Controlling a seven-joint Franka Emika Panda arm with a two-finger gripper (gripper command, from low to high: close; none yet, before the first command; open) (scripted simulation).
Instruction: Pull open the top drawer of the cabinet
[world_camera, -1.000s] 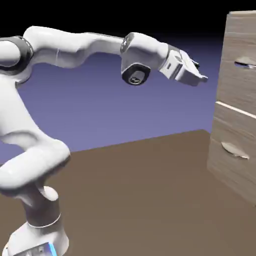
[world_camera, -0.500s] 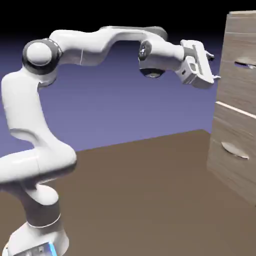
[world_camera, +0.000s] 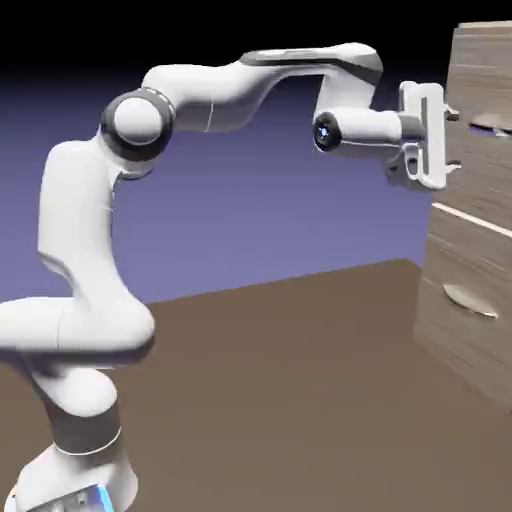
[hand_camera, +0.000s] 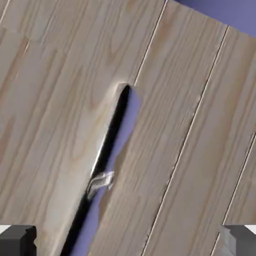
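Reaching level toward the cabinet (world_camera: 478, 200), the white arm (world_camera: 200, 95) carries its tool (world_camera: 451, 142) at the height of the top drawer (world_camera: 485, 100), with the fingertips (world_camera: 455, 113) just short of the drawer front and, as far as the exterior view shows, not touching it. The tool's jaws are spread wide, one finger above the other in the exterior view, and nothing sits between them. The top drawer is at the right edge of the exterior view, the upper of two wood-grain fronts, flush with the cabinet face; its slim silver handle (world_camera: 490, 126) lies just beyond the tool, to the right of it. Below a pale seam is the lower drawer (world_camera: 470, 300) with its own silver handle (world_camera: 470, 300), well below the tool. The cabinet stands on the brown bench (world_camera: 280, 380), and the arm's base rises from the bench at the lower left. Through the hand view, the wood-grain drawer front (hand_camera: 60, 75) fills nearly everything, tilted; the handle (hand_camera: 102, 175) runs as a long dark-and-silver slot from the middle down toward the lower left, between the two grey fingertips (hand_camera: 17, 240) at the bottom corners. A sliver of violet backdrop (hand_camera: 225, 15) shows at the upper right.
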